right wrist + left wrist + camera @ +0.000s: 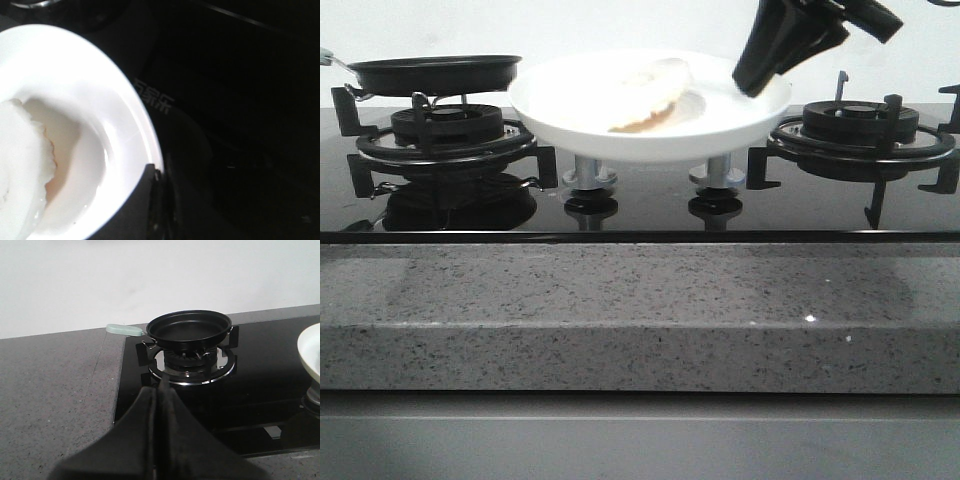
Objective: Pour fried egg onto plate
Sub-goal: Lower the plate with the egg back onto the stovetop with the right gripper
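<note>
Granite desk (pixel 640 320) ran across the foreground, with the black glass hob (pixel 640 205) lying behind it. Above the middle of the hob, held up by the right gripper, hung the plate (pixel 570 125), and the fried egg (pixel 655 95) already lay inside it, folded over on itself, its orange-red tint just showing at the lower edge. To the left, the frying pan (pixel 190 327) rested empty on its burner (pixel 192 365), mint handle (pixel 124 329) pointing away from the plate.

The left gripper (pixel 159 395) hung short of the pan, its fingers pressed together on nothing. The right gripper (pixel 760 75) reached down at the plate's right rim; in the wrist view its fingers (pixel 150 200) seemed to be drawn narrow and to meet the rim, and they pinched it, though this was hard to tell from that dark, cropped picture.

By my judgement the pour itself was finished and the closing step was in hand. What remained called for the right arm to set the plate down, without tipping it.
</note>
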Available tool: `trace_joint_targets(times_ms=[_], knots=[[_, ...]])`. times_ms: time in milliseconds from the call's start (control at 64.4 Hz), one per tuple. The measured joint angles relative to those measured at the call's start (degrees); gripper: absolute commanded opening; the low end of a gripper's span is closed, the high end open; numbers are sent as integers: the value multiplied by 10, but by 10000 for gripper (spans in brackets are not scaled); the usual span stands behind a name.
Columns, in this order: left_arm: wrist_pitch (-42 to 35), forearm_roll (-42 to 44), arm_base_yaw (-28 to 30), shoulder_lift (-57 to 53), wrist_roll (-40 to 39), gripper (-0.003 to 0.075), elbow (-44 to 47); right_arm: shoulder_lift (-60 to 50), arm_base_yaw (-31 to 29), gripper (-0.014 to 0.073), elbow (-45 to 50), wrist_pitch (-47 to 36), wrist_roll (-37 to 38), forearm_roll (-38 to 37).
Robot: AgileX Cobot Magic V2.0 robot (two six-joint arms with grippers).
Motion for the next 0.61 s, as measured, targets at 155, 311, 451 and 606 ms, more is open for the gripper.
trace_joint_targets(times_ms=[155,311,451,606], knots=[[0,0,0,0,0,-19,0,28,-9,-57,-72,0,30,7],[0,0,0,0,0,-19,0,82,-16,-58,-150,0,48,8],[0,0,0,0,0,-19,1,140,-24,-58,-219,-2,56,8],[0,0,0,0,0,-20,1,196,-30,-58,-257,-8,59,8]])
